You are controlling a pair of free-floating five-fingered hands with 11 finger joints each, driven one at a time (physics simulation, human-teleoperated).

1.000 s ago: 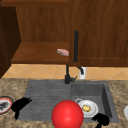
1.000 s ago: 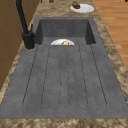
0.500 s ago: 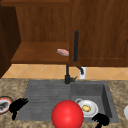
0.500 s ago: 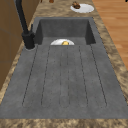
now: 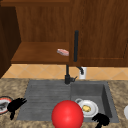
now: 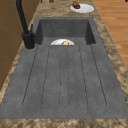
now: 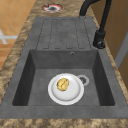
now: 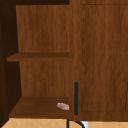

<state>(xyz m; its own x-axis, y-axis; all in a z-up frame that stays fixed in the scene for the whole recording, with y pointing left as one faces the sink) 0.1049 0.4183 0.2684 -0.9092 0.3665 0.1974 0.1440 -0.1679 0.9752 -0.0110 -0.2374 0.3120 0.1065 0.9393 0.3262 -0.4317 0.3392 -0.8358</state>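
The robot is nothing but two free-floating black hands — no arm, wrist cuff or body joins either of them. The left robot hand [image 5: 15,105], at the near left of the front view, is a flat matt black all over, its shape human-like with slim, tapering fingers and a thumb that stands off from the palm. The right robot hand [image 5: 100,119], at the near right, is the same unbroken black, a rounder, more compact mass whose fingers are hard to tell apart. Neither carries cables, screws, seams, lettering or any other marking — just smooth, shadeless surfaces with soft outlines.
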